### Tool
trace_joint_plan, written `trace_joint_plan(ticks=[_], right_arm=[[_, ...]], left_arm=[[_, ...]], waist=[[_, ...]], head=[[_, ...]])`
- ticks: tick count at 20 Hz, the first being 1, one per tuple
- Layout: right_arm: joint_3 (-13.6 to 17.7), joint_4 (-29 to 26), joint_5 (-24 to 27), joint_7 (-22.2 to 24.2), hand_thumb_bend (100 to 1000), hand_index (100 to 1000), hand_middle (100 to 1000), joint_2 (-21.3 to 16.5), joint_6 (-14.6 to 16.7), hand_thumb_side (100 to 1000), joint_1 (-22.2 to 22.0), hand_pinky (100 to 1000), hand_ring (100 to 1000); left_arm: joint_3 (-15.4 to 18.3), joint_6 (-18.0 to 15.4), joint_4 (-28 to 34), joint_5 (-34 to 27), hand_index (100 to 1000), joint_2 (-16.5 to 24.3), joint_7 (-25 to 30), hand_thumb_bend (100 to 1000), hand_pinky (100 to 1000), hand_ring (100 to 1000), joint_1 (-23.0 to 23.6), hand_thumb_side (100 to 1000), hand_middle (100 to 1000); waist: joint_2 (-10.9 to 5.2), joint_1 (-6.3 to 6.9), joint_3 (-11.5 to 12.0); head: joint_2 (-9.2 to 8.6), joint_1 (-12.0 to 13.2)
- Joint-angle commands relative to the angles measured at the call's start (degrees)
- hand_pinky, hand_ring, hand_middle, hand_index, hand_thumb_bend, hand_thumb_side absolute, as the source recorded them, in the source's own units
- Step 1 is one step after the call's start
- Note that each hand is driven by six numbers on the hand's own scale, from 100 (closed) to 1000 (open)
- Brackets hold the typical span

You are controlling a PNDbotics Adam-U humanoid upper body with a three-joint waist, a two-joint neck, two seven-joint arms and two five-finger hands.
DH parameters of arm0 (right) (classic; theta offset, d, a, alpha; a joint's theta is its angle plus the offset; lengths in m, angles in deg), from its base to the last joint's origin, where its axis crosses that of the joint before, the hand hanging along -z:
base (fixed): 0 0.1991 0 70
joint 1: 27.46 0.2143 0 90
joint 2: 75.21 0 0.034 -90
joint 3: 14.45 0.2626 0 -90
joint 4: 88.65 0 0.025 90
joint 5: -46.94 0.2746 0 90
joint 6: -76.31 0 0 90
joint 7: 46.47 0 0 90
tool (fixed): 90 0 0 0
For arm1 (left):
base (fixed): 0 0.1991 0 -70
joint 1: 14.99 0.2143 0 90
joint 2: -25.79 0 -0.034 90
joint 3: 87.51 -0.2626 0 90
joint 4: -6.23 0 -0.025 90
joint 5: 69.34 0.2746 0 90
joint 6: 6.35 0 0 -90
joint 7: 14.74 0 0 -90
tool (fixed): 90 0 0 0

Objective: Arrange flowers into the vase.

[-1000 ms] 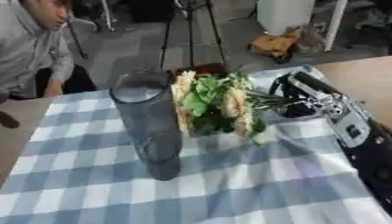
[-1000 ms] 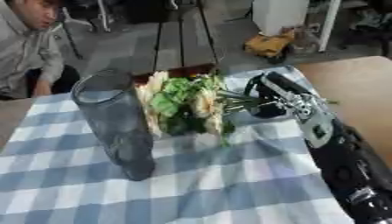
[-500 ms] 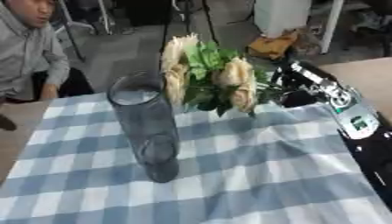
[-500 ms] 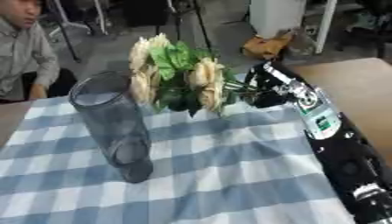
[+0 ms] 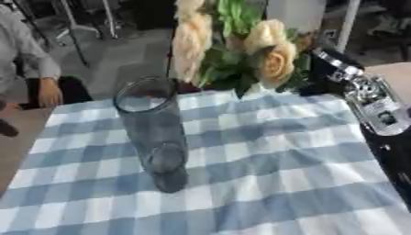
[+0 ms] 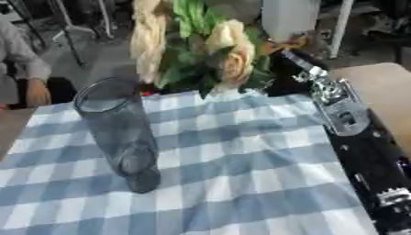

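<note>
A tall clear glass vase [image 5: 152,128] stands upright and empty on the blue-and-white checked cloth [image 5: 265,174], left of centre. A bouquet [image 5: 241,50] of cream roses with green leaves hangs in the air above the cloth's far edge, to the right of the vase and higher than its rim. My right hand [image 6: 282,73], black with a silver wrist, comes in from the right and is shut on the stems, which the leaves mostly hide. The blooms point up and to the left. My left hand shows in neither view.
My right forearm [image 6: 365,151] runs along the cloth's right edge. Bare wooden tabletop [image 6: 385,87] shows beyond it. A person sits at the far left, one hand [image 5: 50,92] near the table's corner. Chairs and stands fill the floor behind.
My right hand has raised the bouquet from just above the cloth beside the vase to well above the vase's rim. The vase has not moved.
</note>
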Motion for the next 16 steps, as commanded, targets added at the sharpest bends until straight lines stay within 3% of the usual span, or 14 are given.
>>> trace_joint_plan(ticks=[1,16], right_arm=[[0.1,-3.9,4.7,-0.6,288,100,100,-1.9,-2.3,100,2.2,124,293],[-2.0,-9.1,15.8,-5.4,291,100,100,-0.6,-9.5,100,7.6,107,271]], left_arm=[[-0.2,0.2,1.1,0.2,825,1.2,0.0,100,420,628,-0.6,1000,704],[-0.4,0.2,1.1,0.2,823,1.6,0.1,100,420,627,-0.9,1000,702]], waist=[[-1.38,-0.48,0.0],[-1.61,-1.90,0.4]], head=[[0.22,0.3],[0.40,0.5]])
